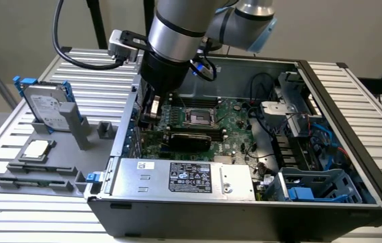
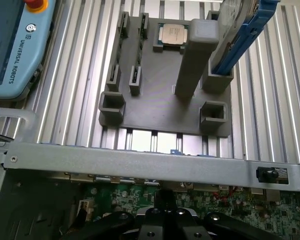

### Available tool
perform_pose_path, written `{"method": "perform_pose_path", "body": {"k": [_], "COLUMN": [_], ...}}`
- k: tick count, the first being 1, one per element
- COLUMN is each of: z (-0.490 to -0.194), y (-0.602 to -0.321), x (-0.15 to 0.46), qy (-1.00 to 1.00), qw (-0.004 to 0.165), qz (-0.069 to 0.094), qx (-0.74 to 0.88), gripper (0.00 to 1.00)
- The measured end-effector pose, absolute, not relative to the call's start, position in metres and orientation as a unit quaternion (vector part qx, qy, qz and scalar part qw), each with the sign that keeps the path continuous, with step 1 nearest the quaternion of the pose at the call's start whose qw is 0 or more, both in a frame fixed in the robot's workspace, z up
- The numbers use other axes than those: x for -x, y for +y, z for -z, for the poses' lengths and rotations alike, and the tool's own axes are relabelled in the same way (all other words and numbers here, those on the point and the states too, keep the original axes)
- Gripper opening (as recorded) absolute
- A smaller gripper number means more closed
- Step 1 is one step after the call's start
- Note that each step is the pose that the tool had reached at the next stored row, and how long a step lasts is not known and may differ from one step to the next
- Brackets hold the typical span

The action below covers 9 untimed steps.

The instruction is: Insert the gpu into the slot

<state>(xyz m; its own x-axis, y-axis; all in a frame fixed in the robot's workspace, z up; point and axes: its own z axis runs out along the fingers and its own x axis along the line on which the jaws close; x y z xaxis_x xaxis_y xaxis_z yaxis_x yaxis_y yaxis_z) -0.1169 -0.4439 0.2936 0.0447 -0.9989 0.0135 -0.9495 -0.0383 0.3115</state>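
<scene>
The gpu (image 1: 185, 138), a flat black card, lies lengthwise over the green motherboard (image 1: 235, 121) inside the open computer case, just behind the power supply. My gripper (image 1: 152, 116) reaches down into the case at the card's end on the exterior view's left, close against the case wall. Its fingers are shut; the frames do not show whether they pinch the card. In the wrist view the gripper (image 2: 162, 200) hangs over the green board just inside the grey case wall (image 2: 140, 160). The slot is hidden.
A silver labelled power supply (image 1: 184, 177) fills the case front. A CPU socket (image 1: 198, 116) sits mid-board, with cables and a blue drive cage (image 1: 312, 187) further along. Outside, a grey fixture (image 2: 155, 105) holds a hard drive (image 1: 45, 109) and a processor chip (image 1: 37, 148). A teach pendant (image 2: 15, 45) lies nearby.
</scene>
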Motion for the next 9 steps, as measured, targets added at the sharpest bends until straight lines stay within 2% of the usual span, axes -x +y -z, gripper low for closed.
{"method": "perform_pose_path", "body": {"k": [9], "z": [-0.2935], "y": [-0.444], "x": [0.111], "qy": [-0.683], "qw": [0.119], "qz": [0.104], "qx": [-0.713], "gripper": [0.11]}}
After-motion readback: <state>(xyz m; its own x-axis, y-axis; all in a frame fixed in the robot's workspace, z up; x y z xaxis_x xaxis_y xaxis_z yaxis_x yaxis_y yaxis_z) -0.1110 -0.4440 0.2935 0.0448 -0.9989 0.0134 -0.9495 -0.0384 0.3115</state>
